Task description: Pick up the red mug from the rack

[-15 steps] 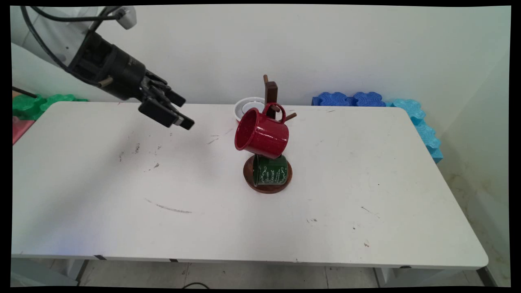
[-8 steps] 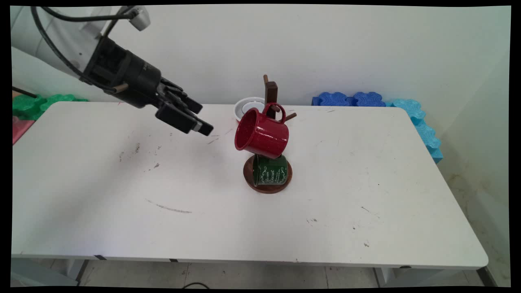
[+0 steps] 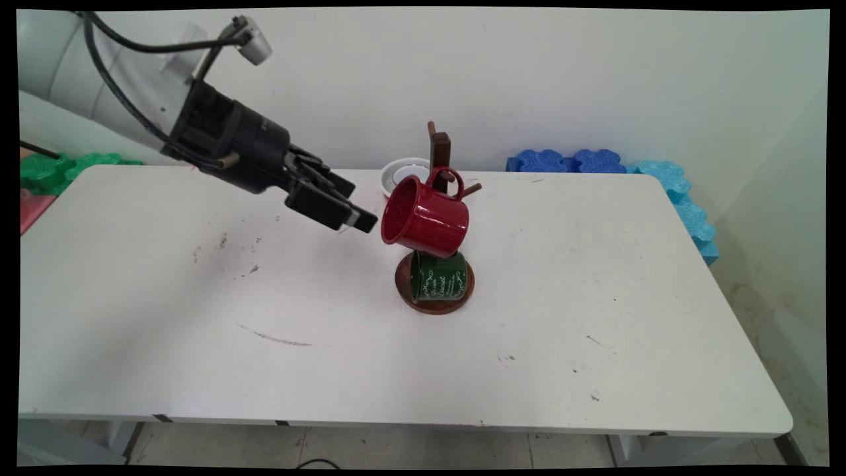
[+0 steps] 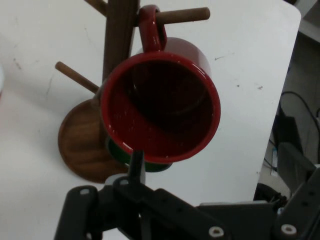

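Note:
A red enamel mug (image 3: 426, 218) (image 4: 162, 100) hangs by its handle from a peg of the wooden mug tree (image 3: 439, 149) (image 4: 120, 35), with its mouth facing left toward the gripper. A dark green mug (image 3: 438, 276) hangs lower on the tree, over the round wooden base (image 3: 404, 291) (image 4: 80, 145). My gripper (image 3: 360, 205) (image 4: 212, 152) is open and hangs just left of the red mug's mouth, without touching it. In the hand view one fingertip (image 4: 136, 162) stands right below the mug's lower rim. Nothing is held.
A white bowl (image 3: 400, 173) sits behind the mug tree near the table's far edge. Blue foam blocks (image 3: 568, 160) line the back right and the right side. Green foam blocks (image 3: 46, 168) lie at the back left.
The gripper has travelled right and slightly down across the table, from well left of the tree to just beside the red mug's mouth. The mugs and the tree have not moved.

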